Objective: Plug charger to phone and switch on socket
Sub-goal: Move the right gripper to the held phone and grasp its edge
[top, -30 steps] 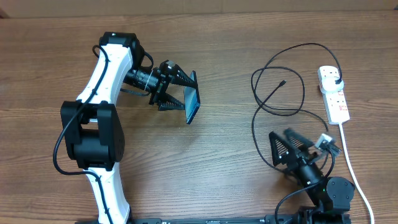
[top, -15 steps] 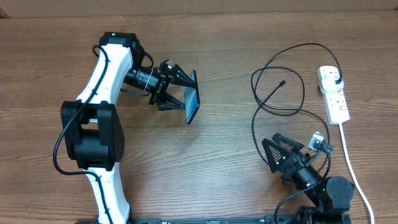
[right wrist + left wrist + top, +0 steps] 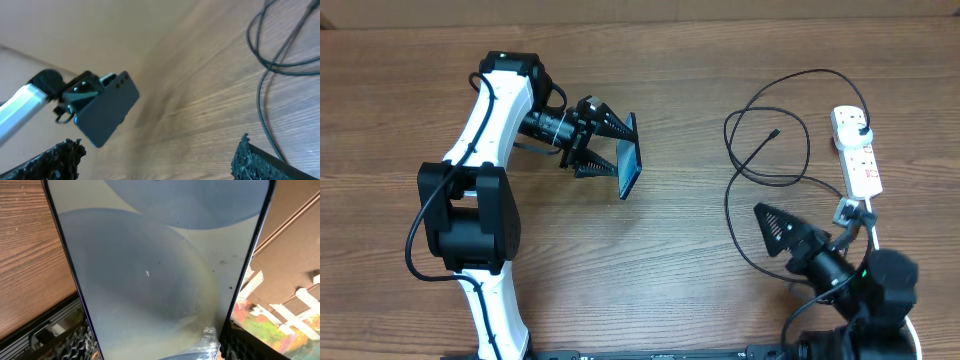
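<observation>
My left pincer (image 3: 616, 146) is clamped on the one phone (image 3: 633, 168), holding it up on edge above the table (image 3: 670, 260). My right pincer (image 3: 160, 142) gapes wide, holding nothing, near the one looping charger (image 3: 726, 128). Its white plug sits in the power strip (image 3: 862, 165).

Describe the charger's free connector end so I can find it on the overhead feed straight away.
On the table's right side lies the white power strip. The thin black charger cable loops left from its plug in the strip's far end. The connector tip is the small stub ending the straight run inside those loops, loose on the wood, unlike the plugged end.
</observation>
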